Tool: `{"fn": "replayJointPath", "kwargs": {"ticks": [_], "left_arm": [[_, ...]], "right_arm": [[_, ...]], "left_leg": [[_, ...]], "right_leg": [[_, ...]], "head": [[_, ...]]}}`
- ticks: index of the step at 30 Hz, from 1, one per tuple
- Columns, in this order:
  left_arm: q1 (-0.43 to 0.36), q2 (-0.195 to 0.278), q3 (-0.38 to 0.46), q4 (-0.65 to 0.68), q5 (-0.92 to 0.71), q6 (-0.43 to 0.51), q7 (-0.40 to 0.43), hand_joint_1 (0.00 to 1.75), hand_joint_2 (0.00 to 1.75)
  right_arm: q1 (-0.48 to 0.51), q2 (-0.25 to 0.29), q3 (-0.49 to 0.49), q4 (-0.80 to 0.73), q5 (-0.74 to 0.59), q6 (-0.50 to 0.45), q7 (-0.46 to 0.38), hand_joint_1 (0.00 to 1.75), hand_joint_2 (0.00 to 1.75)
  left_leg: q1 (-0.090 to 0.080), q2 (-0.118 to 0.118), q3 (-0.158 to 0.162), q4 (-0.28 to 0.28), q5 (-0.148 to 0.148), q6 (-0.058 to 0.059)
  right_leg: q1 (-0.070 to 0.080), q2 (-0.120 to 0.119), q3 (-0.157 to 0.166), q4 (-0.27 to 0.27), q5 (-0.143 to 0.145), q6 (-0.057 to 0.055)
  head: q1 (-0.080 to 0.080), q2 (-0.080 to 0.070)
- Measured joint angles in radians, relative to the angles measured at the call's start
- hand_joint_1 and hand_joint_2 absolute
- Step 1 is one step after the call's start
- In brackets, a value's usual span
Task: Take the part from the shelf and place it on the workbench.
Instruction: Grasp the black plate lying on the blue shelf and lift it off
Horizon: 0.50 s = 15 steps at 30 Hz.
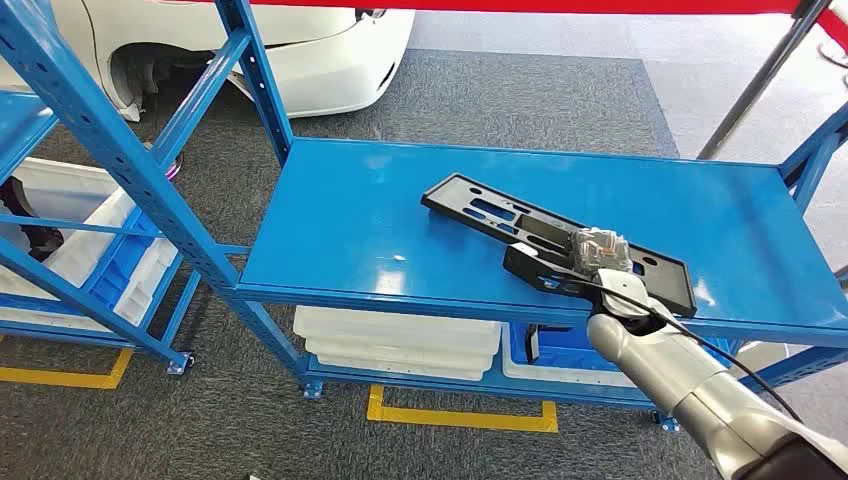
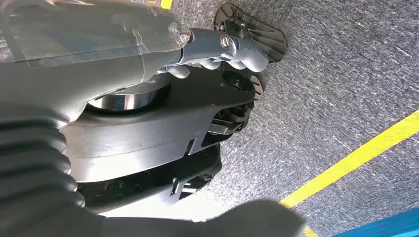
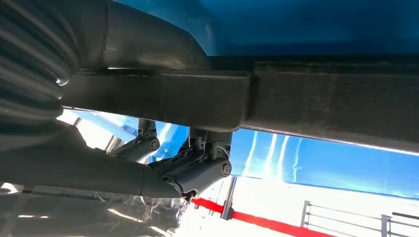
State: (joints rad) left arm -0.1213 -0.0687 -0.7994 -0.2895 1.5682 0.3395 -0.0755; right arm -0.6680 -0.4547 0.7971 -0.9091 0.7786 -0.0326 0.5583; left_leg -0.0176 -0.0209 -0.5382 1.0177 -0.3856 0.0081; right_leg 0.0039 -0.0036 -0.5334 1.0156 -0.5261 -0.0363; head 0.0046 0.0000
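Shelf [image 1: 380,220] left half free — upright [image 1: 262,85] flanks.

No text, label, brand, number or sign can be read in any of the views.
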Motion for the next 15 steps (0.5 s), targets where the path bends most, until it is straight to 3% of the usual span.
{"fn": "replayJointPath", "kwargs": {"ticks": [7, 15], "left_arm": [[0.001, 0.000, 0.002, 0.000, 0.001, 0.004, -0.015, 0.00, 0.00], [0.018, -0.009, 0.002, 0.000, 0.002, 0.083, -0.122, 0.00, 0.00]], "right_arm": [[0.008, 0.000, -0.013, 0.001, -0.030, 0.002, -0.007, 1.75, 1.75], [0.027, 0.000, -0.032, -0.012, -0.020, -0.056, -0.006, 1.75, 1.75]], "left_leg": [[0.000, 0.000, 0.000, 0.000, 0.000, 0.000], [0.000, 0.000, 0.000, 0.000, 0.000, 0.000]], "right_leg": [[0.000, 0.000, 0.000, 0.000, 0.000, 0.000], [0.000, 0.000, 0.000, 0.000, 0.000, 0.000]], "head": [[0.000, 0.000], [0.001, 0.000]]}}
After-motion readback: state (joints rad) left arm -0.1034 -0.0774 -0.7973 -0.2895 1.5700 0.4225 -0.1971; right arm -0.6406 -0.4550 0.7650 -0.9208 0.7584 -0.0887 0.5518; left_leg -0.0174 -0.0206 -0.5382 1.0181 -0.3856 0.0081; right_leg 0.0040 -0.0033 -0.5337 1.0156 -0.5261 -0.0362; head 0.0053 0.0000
